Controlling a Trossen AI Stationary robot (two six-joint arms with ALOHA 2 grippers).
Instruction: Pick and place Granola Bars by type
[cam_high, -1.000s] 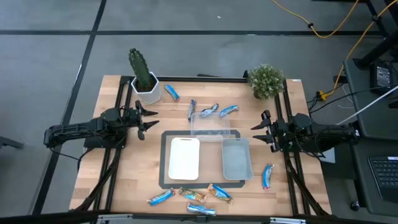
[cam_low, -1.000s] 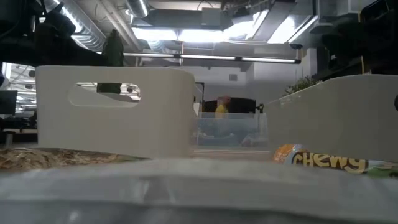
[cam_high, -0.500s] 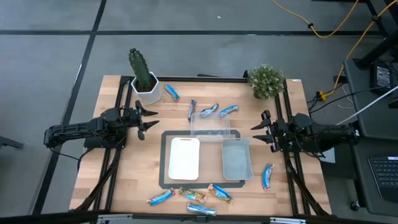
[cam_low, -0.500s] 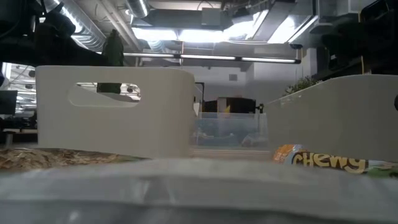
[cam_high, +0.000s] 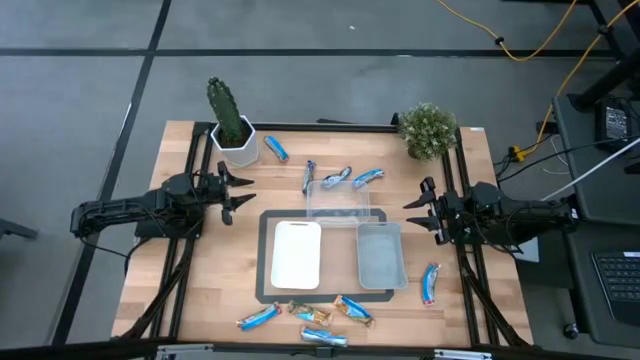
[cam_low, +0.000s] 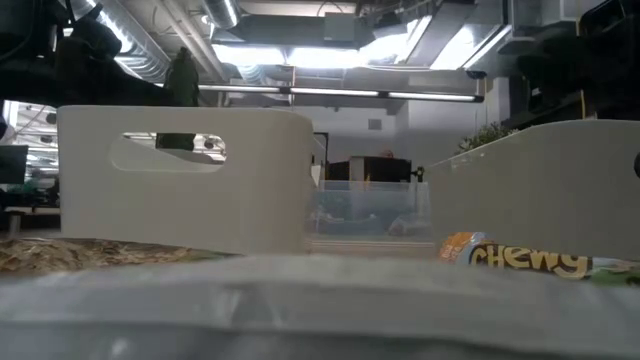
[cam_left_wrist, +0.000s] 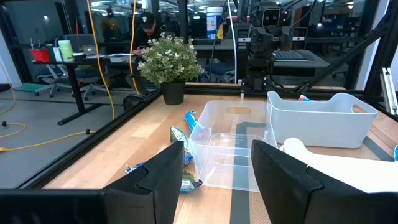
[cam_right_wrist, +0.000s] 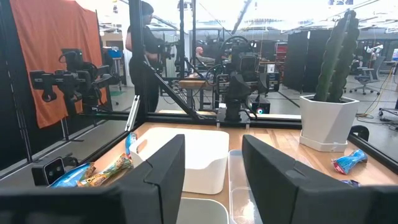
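Note:
Granola bars in shiny wrappers lie in three groups on the wooden table. Several lie near the far edge (cam_high: 336, 178), one of them (cam_high: 276, 150) by the cactus pot. Several lie at the near edge (cam_high: 313, 314), and one "Chewy" bar (cam_low: 530, 260) shows at the low view's right. A single bar lies to the right of the trays (cam_high: 430, 283). My left gripper (cam_high: 235, 195) hovers open to the left of the trays. My right gripper (cam_high: 415, 210) hovers open to their right. The open fingers frame the trays in the left wrist view (cam_left_wrist: 214, 186) and the right wrist view (cam_right_wrist: 211, 180).
A white tray (cam_high: 296, 253) and a grey tray (cam_high: 381, 255) stand on a dark mat, and a clear tray (cam_high: 343, 200) stands behind them. A cactus in a white pot (cam_high: 232, 125) and a small bushy plant (cam_high: 428, 130) stand at the far corners. A person stands beyond the table (cam_right_wrist: 140, 56).

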